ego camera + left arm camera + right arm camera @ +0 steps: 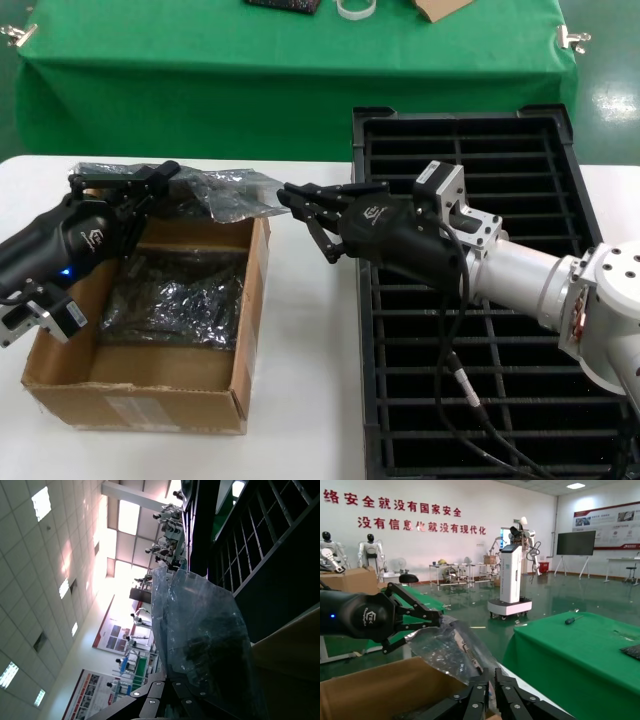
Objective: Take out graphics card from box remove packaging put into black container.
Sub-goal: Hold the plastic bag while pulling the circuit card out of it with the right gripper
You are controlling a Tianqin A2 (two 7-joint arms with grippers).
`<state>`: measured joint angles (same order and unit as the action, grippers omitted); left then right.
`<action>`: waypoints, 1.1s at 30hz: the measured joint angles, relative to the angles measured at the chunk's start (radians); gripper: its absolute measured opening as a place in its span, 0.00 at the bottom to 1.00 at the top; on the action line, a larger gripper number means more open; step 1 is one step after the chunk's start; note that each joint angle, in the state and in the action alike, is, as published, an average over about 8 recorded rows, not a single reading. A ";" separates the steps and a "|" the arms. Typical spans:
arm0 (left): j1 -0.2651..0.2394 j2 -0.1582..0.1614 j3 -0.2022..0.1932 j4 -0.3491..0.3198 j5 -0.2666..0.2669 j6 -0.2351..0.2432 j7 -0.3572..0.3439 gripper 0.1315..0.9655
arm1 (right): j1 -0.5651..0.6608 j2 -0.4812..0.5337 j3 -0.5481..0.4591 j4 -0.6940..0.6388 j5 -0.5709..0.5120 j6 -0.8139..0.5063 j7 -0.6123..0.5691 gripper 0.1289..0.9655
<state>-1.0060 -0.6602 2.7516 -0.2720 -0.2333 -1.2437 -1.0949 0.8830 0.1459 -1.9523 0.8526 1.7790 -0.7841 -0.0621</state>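
— Where is the packaging right now?
— Stretched between the two grippers, above the far edge of the box. The left gripper has its fingers clamped on one end of the bag, and the right gripper is still closing its fingers on the other end.

— Can you see the graphics card?
— Only dark shapes through the wrinkled plastic; I cannot tell the card apart from the bag.

— And what is under the fingers?
— Inside the box, below the left fingers, lies more shiny dark plastic. The box sits on the white bench. The black container lies just beside it, beneath the right arm, well behind the right fingers.
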 joint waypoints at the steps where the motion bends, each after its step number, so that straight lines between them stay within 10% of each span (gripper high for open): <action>1: -0.003 0.006 0.000 0.012 0.002 -0.006 -0.002 0.01 | 0.002 -0.002 0.000 -0.005 0.000 -0.003 -0.001 0.10; 9: 0.000 0.013 0.000 0.006 0.005 -0.015 -0.012 0.01 | 0.017 -0.011 -0.008 -0.040 -0.012 -0.030 0.013 0.03; 25: 0.091 -0.140 -0.006 -0.352 -0.015 0.058 0.047 0.01 | 0.024 -0.026 0.013 -0.096 -0.009 -0.057 -0.011 0.01; 33: 0.081 -0.115 -0.004 -0.302 -0.004 0.038 0.096 0.01 | 0.015 -0.020 0.018 -0.082 -0.014 -0.054 -0.005 0.00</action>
<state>-0.9245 -0.7757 2.7475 -0.5744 -0.2371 -1.2061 -0.9993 0.8975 0.1257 -1.9340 0.7705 1.7653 -0.8385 -0.0674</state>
